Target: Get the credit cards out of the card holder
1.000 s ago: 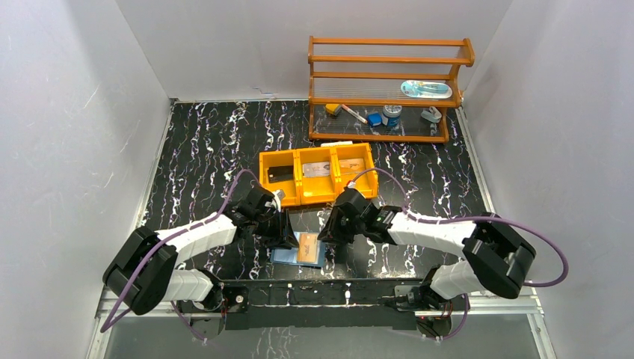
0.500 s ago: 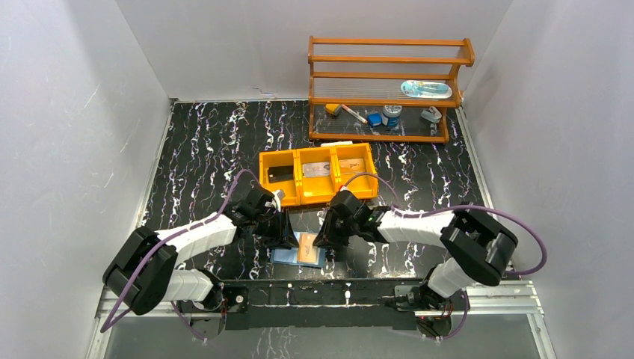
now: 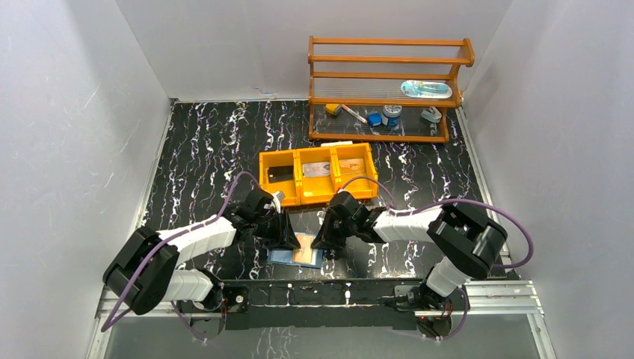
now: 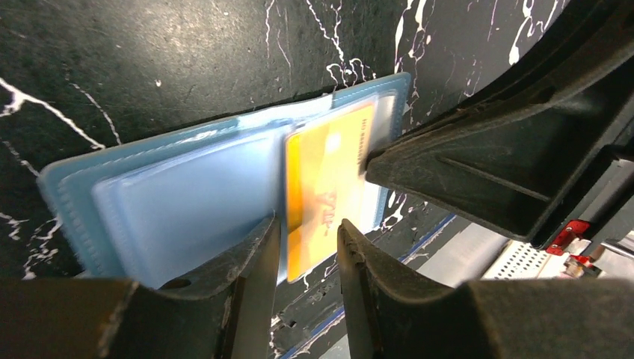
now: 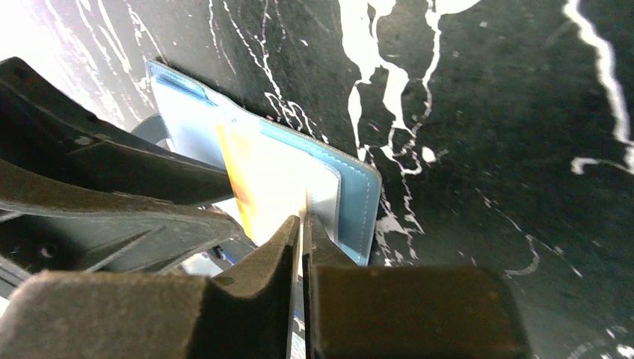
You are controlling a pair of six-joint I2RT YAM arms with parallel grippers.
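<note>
- Top view: on the black marbled worktop (image 3: 202, 149), one small slate-blue two-leaf card holder (image 3: 286, 257) lies open near the front edge, between the left tool (image 3: 286, 241) and the right tool (image 3: 327, 247). One thin, flat orange credit card (image 3: 303, 253) sits in it. Behind, one orange three-compartment plastic tray (image 3: 299, 199) holds three cards, one per compartment: a dark card (image 3: 280, 175), a silvery card (image 3: 318, 169) and a brownish card (image 3: 357, 164). So most of the job looks done.
- Left wrist view: the left tool's jaws stand parted, tips down at the holder's fold, clamping nothing. It seems to pin the holder flat.
- Right wrist view: the right tool's jaws are nearly together, apparently clenched on the orange credit card's edge. The card is not yet drawn out, and I cannot tell whether other slots hide more.
</note>
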